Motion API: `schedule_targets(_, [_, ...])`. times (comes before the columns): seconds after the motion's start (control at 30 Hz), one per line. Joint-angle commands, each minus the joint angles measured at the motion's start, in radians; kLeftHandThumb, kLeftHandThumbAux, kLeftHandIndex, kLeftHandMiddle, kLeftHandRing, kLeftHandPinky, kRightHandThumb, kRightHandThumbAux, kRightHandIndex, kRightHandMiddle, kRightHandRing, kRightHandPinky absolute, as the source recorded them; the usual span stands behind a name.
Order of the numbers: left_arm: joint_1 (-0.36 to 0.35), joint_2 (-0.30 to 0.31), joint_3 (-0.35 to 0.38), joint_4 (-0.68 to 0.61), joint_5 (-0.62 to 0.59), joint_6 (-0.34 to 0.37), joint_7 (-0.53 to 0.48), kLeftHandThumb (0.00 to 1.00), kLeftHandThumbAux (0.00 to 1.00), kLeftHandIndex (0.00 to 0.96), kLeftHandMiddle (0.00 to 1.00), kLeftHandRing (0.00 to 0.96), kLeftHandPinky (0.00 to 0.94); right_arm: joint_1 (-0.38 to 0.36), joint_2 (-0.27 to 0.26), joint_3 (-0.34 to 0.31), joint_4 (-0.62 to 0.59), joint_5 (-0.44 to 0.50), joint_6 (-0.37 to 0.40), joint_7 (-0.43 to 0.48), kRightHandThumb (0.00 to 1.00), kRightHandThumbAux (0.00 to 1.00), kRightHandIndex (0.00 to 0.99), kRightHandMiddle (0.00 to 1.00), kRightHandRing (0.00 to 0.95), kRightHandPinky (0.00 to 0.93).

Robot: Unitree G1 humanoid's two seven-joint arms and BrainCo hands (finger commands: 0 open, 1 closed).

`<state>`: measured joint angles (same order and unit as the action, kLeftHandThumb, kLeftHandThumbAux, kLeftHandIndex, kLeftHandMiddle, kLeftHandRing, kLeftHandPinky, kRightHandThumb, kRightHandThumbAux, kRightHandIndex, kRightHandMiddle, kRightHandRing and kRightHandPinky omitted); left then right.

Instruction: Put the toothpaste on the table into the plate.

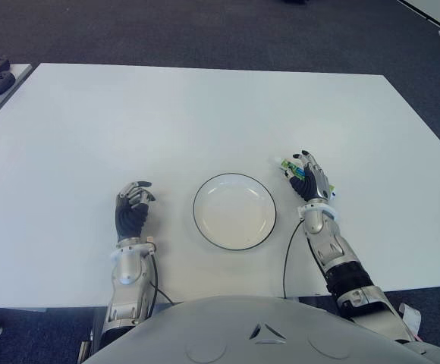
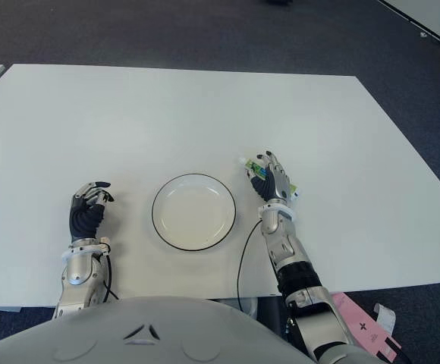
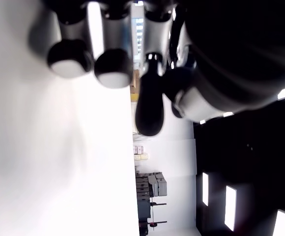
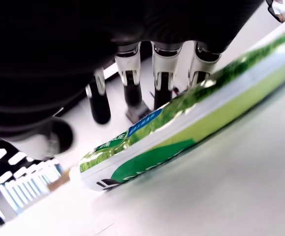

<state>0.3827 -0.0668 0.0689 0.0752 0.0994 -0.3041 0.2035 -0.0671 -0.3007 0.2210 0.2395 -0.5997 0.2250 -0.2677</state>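
The right hand (image 1: 309, 176) covers the toothpaste (image 4: 182, 132) on the table (image 1: 205, 114), fingers extended, not yet clamped. Next: close, lift, carry left to the plate (image 1: 234, 211) (left hand (image 1: 133, 209) idles beside it).

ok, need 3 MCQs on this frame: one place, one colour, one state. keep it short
1. The toothpaste lies where?
A. right of the plate
B. in the plate
C. at the table's far edge

2. The tube is mostly what colour?
A. red
B. green
C. black

3. The right hand is doing what?
A. resting far from the tube
B. holding the tube over the plate
C. over the tube on the table, fingers around it

Key:
1 A: toothpaste lies right of the plate, which is empty.
2 B: the wrist view shows green.
3 C: right hand covers the tube on the table. The left hand shows left of the plate.
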Motion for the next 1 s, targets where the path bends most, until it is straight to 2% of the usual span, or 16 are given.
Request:
schedule_targets(0.03, [0.009,-0.005,0.003,0.031,0.005,0.051,0.011,0.702,0.717,0.439,0.888,0.887,0.877,0.023,0.012,0.032,-0.144,-0.074,0.290,0.175,0.558,0.218,0.001,0.000,0.000,0.001])
schedule_targets(0.3, [0.004,-0.008,0.002,0.029,0.009,0.073,0.015,0.702,0.717,0.439,0.888,0.887,0.877,0.008,0.031,0.050,-0.254,-0.152,0.462,0.244,0.539,0.157,0.000,0.000,0.000,0.000])
schedule_targets(0.53, [0.002,-0.009,0.000,0.027,0.012,0.078,0.021,0.702,0.717,0.439,0.888,0.888,0.878,0.013,0.034,0.074,-0.333,-0.196,0.544,0.294,0.516,0.141,0.000,0.000,0.000,0.000])
schedule_targets(1.0, [0.003,-0.010,0.002,0.033,0.008,0.062,0.019,0.703,0.716,0.439,0.893,0.888,0.875,0.053,-0.004,0.112,-0.431,-0.252,0.539,0.345,0.554,0.136,0.000,0.000,0.000,0.000])
